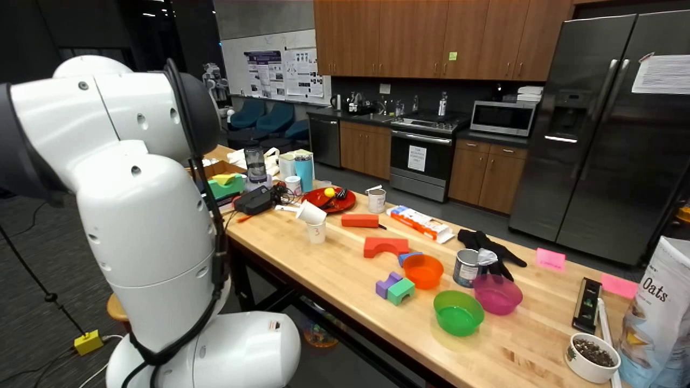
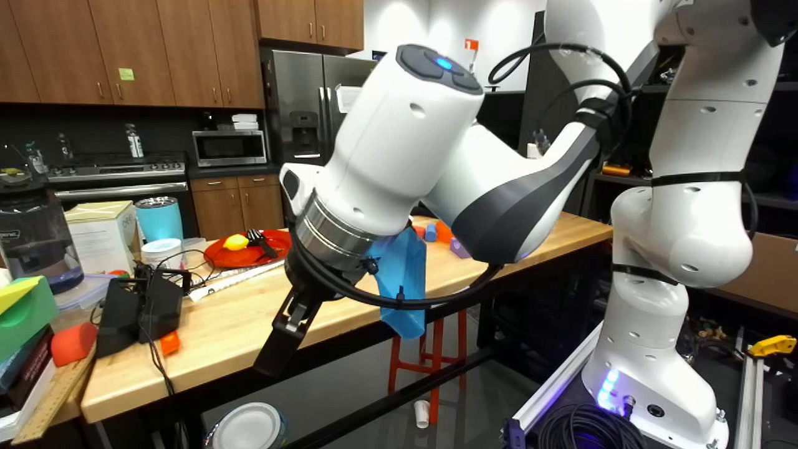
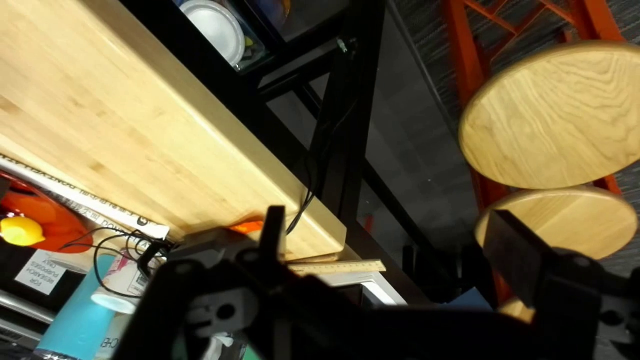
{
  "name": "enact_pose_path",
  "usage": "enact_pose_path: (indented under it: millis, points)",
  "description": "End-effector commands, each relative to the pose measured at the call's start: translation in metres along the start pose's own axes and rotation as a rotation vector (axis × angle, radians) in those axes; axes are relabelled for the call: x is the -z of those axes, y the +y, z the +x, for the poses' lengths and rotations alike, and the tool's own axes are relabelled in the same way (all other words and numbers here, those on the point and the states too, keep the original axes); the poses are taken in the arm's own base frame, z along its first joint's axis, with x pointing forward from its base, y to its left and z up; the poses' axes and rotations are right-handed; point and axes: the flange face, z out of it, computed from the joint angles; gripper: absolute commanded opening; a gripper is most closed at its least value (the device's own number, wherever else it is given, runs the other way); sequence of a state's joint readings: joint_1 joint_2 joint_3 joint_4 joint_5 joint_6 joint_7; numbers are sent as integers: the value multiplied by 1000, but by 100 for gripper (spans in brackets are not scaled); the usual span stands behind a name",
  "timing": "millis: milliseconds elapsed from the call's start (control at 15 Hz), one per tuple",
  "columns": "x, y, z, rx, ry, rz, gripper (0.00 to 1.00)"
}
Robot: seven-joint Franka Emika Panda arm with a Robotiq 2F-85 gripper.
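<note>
My gripper (image 3: 395,237) stands wide open, its two dark fingers far apart with nothing between them. In an exterior view one finger (image 2: 277,349) points down beside the front edge of the wooden table (image 2: 249,337), touching nothing that I can make out. Nearest on the table are an orange piece (image 2: 169,343), a black device with cables (image 2: 128,312) and a wooden ruler (image 3: 335,267). A red plate (image 2: 215,255) carries a yellow lemon (image 2: 236,242) and a black fork. Behind it stand a blue tumbler (image 2: 159,219) and a white tub (image 2: 163,252). The gripper is hidden in the remaining exterior view.
Farther along are a tilted paper cup (image 1: 311,212) atop another, red blocks (image 1: 385,246), orange (image 1: 423,271), green (image 1: 458,313) and magenta (image 1: 497,295) bowls, a can (image 1: 466,268), black gloves (image 1: 493,250) and an oats bag (image 1: 657,318). Stools (image 3: 555,115) stand beside the table.
</note>
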State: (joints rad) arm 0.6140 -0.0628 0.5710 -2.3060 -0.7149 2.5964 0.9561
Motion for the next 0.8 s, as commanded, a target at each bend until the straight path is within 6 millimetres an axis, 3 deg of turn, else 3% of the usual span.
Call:
enact_pose_path:
  millis: [0,467,733]
  points:
    - [15,8,-8,52,-21,-3,100]
    - [-8,58,-10,367,-142,61,100]
    - [-16,103,-1,562,-180,69,100]
